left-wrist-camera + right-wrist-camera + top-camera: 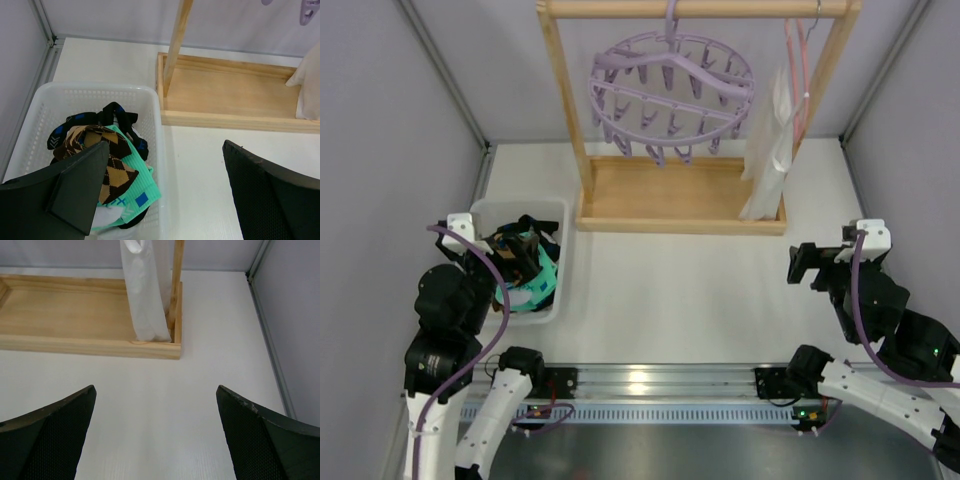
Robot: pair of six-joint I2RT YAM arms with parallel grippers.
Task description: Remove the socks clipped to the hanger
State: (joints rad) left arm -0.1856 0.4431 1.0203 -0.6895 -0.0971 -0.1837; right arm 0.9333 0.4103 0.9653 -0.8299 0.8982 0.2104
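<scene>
The lavender ring hanger (670, 92) hangs from the wooden rack's top bar, its clip pegs bare. The socks (527, 265) lie piled in the white basket (552, 215) at the left; in the left wrist view I see a brown-black diamond sock (112, 167), a teal green one (142, 187) and a black-blue one (122, 117). My left gripper (165, 165) is open and empty over the basket's right rim. My right gripper (156, 405) is open and empty above bare table, right of the rack.
The wooden rack (680, 195) with a tray base stands at the back middle. A thin pink wire hanger (800, 70) with a white bag (770, 150) hangs at its right end. Grey walls close both sides.
</scene>
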